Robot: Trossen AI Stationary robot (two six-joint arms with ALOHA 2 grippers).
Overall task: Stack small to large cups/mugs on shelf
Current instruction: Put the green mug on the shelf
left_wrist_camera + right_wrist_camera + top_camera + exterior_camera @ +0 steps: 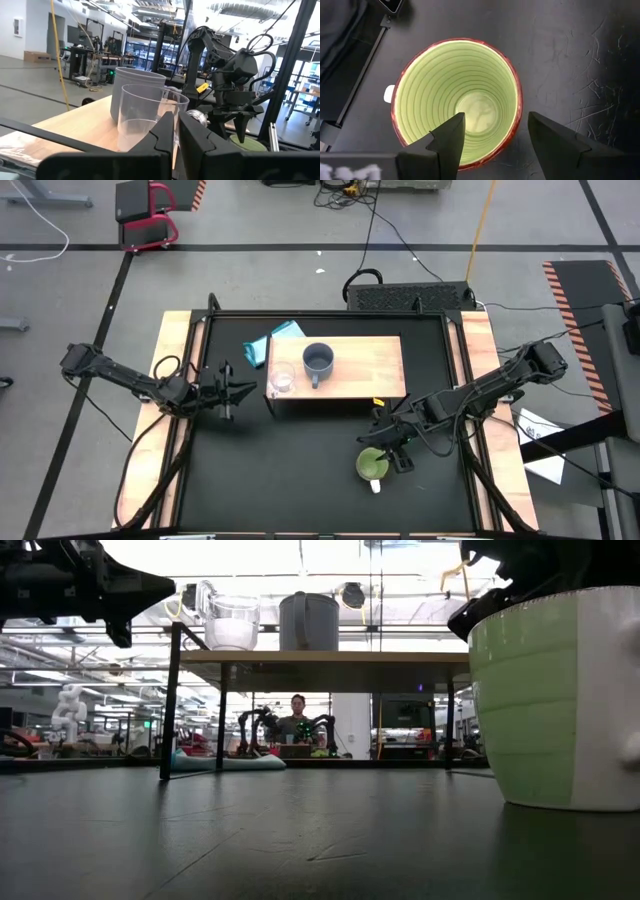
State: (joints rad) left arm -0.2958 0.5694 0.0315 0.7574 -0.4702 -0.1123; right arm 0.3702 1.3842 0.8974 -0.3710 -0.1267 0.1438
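Observation:
The light wooden shelf [350, 375] stands mid-table. On its top stand the clear glass cup [282, 380] near the left end and the grey-blue mug [319, 360] beside it. The green mug [372, 466] stands upright on the black table in front of the shelf, its white handle toward the near edge. My right gripper [495, 132] is open, pointing down over the green mug [457, 97]. One finger is over its hollow and one outside its wall, and neither visibly touches. My left gripper [176, 122] is shut and hovers level, left of the shelf, facing the glass cup [150, 117].
A blue cloth [272, 340] lies at the shelf's far left corner. Wooden side rails [175, 360] and black frame bars edge the table. Bare black table [290, 470] lies in front of the shelf. A person sits far behind the table [297, 720].

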